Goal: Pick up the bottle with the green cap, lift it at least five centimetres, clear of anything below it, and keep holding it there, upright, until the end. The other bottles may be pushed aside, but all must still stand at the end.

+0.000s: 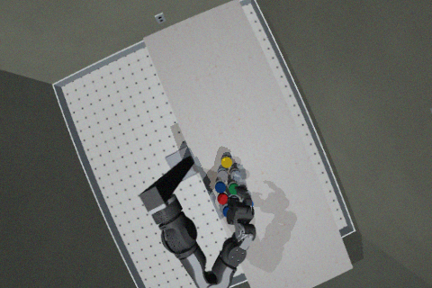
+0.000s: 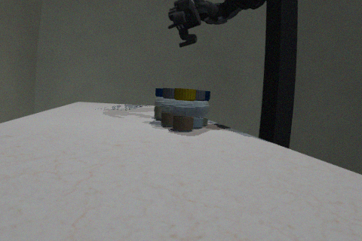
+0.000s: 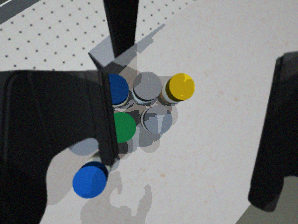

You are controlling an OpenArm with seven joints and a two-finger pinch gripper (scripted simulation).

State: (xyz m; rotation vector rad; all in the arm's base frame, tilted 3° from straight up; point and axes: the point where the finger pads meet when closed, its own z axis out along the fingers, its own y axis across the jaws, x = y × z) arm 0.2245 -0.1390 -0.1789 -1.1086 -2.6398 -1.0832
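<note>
The bottle with the green cap (image 1: 232, 187) (image 3: 123, 127) stands upright in the middle of a tight cluster of bottles on the beige table top (image 1: 225, 76) (image 2: 151, 181). Its cap is hidden in the exterior view. My gripper (image 1: 237, 204) (image 2: 185, 38) (image 3: 172, 122) hangs high above the cluster, fingers apart, with nothing between them. In the wrist view the left finger covers part of the cluster and its edge overlaps the green cap.
Around the green-capped bottle stand a yellow-capped bottle (image 1: 227, 162) (image 2: 185, 94) (image 3: 181, 86), blue-capped ones (image 1: 220, 186) (image 3: 118, 89) (image 3: 90, 181), a red-capped one (image 1: 222, 198) and grey-capped ones (image 3: 147, 86). A black post (image 2: 279, 56) (image 3: 120, 25) rises beside them, on the dotted pegboard (image 1: 117, 112).
</note>
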